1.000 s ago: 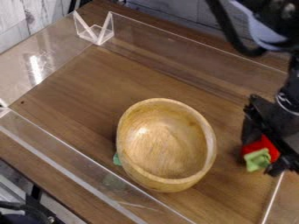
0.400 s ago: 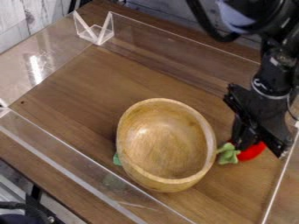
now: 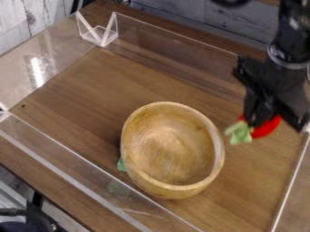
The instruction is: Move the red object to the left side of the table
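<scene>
"So, down to just the one camera view. Any change worth noting?"

"Yes, a lift. Up off the table (image 3: 79,100) by the look of it, unlike a second ago, with the red strawberry (image 3: 266,127) in the gripper (image 3: 263,119)."

"Open or closed, at the jaws?"

"Closed, down around the soft red body. Green leafy cap (image 3: 238,133) poking out towards the bowl (image 3: 169,154). Too blurred to tell the exact grip on each side."

"And where, against the bowl?"

"Above and just beyond the rim on the right of the picture. Near it, and hard to tell how high. Bowl in the same spot as before, with a green scrap (image 3: 121,166) at its left edge."

"Meaning what for the task?"

"Grasp apparently done, carry still to come. Probably best to gain a little more height, then go across to the left side, clear of the bowl, before setting down."

"Any worry?"

"Possibly a slip, being small and soft, or a snag of the cap on the rim. Better to go gently, and not to let go over the bowl."
</scene>
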You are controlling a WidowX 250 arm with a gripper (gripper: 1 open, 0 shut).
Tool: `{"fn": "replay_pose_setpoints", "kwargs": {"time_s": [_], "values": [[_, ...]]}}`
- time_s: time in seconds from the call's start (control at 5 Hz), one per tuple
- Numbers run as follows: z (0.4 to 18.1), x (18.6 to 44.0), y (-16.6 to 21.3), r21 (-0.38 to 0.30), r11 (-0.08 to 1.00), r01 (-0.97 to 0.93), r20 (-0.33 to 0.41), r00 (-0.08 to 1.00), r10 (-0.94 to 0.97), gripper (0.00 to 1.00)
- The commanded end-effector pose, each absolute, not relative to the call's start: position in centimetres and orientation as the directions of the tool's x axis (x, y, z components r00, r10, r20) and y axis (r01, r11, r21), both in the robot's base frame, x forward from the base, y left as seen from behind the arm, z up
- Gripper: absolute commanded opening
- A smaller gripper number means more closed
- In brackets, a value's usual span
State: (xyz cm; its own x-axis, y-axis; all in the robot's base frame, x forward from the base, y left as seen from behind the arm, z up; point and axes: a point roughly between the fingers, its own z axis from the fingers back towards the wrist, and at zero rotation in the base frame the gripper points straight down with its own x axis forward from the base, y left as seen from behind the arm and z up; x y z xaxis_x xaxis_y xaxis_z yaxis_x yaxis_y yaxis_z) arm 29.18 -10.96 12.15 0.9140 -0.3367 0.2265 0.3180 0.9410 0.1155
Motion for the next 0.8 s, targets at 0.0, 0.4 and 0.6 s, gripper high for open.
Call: {"fn": "replay_pose_setpoints", "kwargs": {"time_s": [0.0,0.4,0.6], "values": [[14.3,28.9,-8.7,0.092,0.97,0.224,0.301,0.923,-0.241,0.0],[16.4,28.2,-5.2,0.059,0.978,0.201,0.344,0.916,-0.209,0.0],[17.6,28.3,-3.8,0.052,0.962,0.268,0.358,0.894,-0.269,0.0]]}}
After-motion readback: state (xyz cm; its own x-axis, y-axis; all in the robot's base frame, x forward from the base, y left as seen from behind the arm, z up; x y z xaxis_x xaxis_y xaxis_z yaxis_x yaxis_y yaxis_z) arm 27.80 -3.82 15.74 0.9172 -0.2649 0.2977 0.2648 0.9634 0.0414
